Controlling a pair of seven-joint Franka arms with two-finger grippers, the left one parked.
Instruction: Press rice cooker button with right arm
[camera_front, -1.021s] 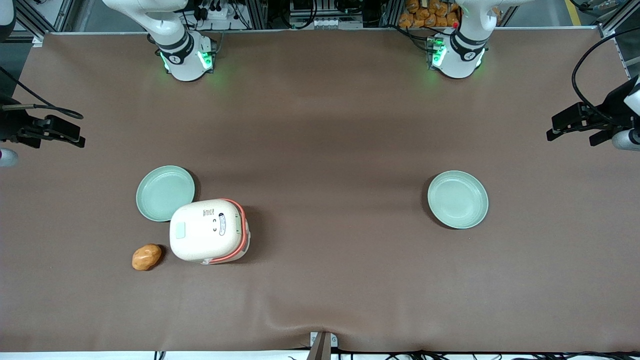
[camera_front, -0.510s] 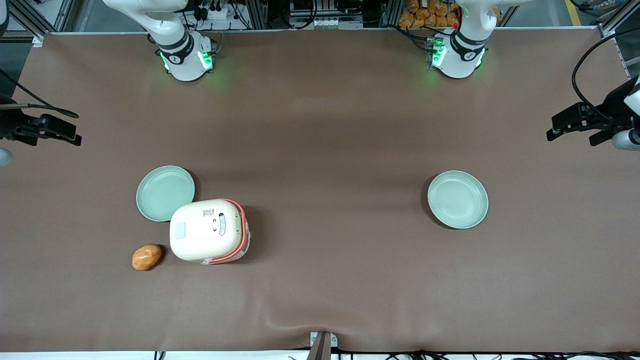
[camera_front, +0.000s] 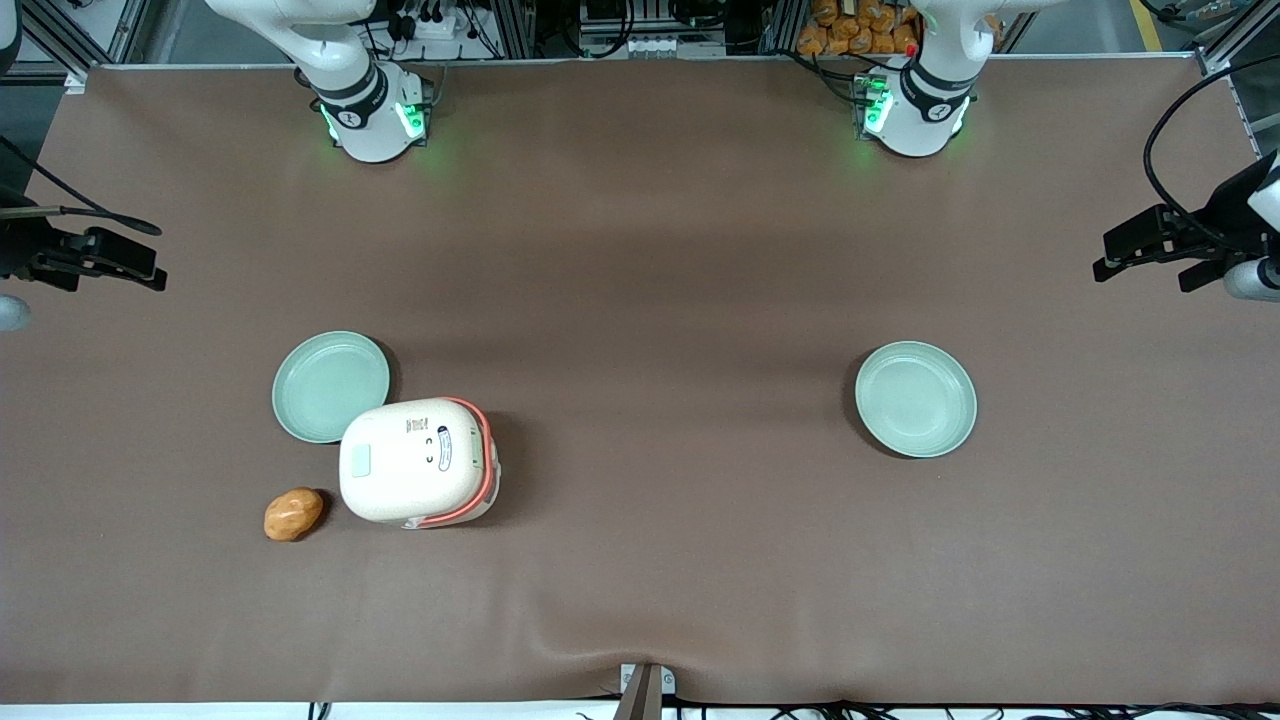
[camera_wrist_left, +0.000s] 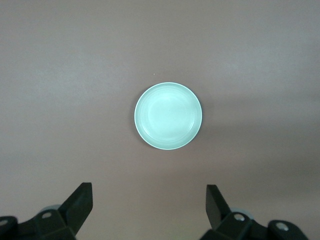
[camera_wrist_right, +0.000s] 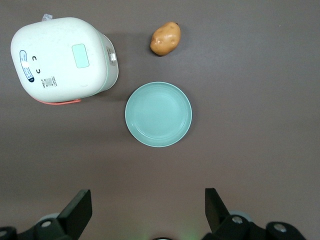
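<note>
The cream-white rice cooker (camera_front: 415, 462) with salmon-pink trim stands on the brown table, its lid closed. The small pale green button (camera_front: 360, 460) sits on the lid, at the end nearest the working arm's end of the table. In the right wrist view the rice cooker (camera_wrist_right: 62, 59) and its button (camera_wrist_right: 80, 55) show from above, untouched. My right arm's gripper (camera_front: 120, 262) hangs high over the working arm's end of the table, well apart from the cooker. The gripper (camera_wrist_right: 148, 202) is open, with nothing between its black fingers (camera_wrist_right: 80, 206).
A pale green plate (camera_front: 331, 387) lies near the cooker, farther from the front camera than it. A brown potato (camera_front: 293, 514) lies beside the cooker, nearer the camera. A second pale green plate (camera_front: 915, 399) lies toward the parked arm's end.
My gripper has shifted only slightly at the table's edge. The cooker, plates and potato have not moved.
</note>
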